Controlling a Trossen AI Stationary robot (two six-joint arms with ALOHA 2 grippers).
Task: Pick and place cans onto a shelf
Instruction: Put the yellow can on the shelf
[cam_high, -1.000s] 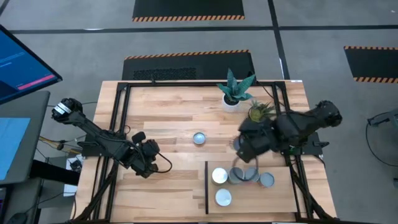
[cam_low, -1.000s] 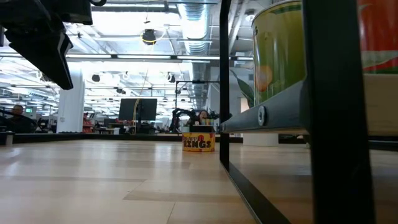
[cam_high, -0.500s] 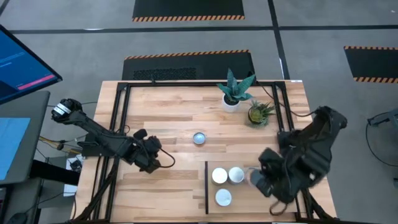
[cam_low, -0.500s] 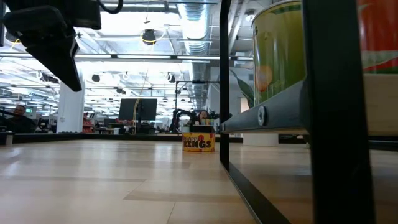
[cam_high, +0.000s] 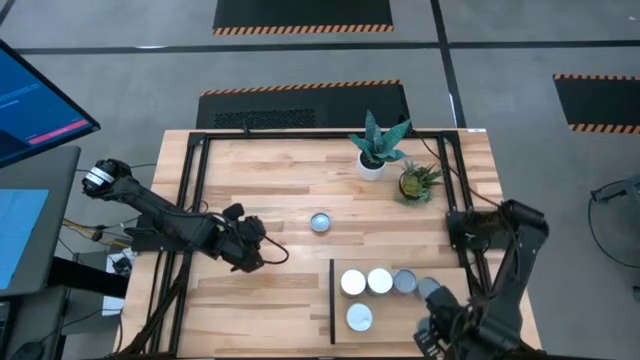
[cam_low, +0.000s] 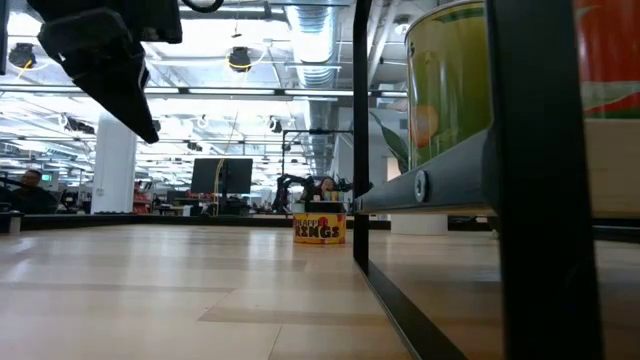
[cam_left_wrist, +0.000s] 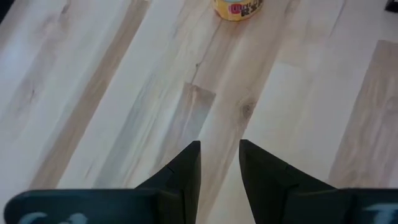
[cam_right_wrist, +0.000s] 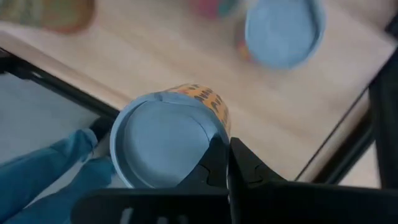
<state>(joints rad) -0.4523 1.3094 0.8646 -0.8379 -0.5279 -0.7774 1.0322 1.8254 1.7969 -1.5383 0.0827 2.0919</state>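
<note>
One can (cam_high: 320, 222) with a yellow label (cam_low: 320, 229) stands alone on its base mid-table. My left gripper (cam_high: 268, 252) hovers open left of it, slanting down toward it (cam_left_wrist: 219, 144); the can (cam_left_wrist: 239, 7) lies ahead. Several cans (cam_high: 380, 282) stand on the shelf (cam_high: 400, 322), a light panel at the near right. My right gripper (cam_high: 440, 335) hangs over the shelf's near right corner, pointing down, shut on an orange-labelled can (cam_right_wrist: 163, 146) with a blue top. My right gripper has its shut fingertips (cam_right_wrist: 217, 158) at the rim of the can's top (cam_right_wrist: 208, 140), on one side, coming from above. One finger lies over the lid and the other outside the wall. The can hangs upright, looking larger than the shelf's cans and overlapping the shelf's edge.
Two potted plants (cam_high: 378, 145) (cam_high: 415, 182) stand at the table's far right. A black frame (cam_high: 190, 200) runs round the table. In the low view the shelf (cam_low: 520, 190) sits raised on black posts, with a green can (cam_low: 450, 80) on it. Bare wood lies between my left gripper and the shelf.
My right gripper has swung from over the shelf's far side toward the table's near right corner, sinking and rolling about its own axis, staying shut. My left gripper has crept toward the table's right, nearer the lone can, still open.
</note>
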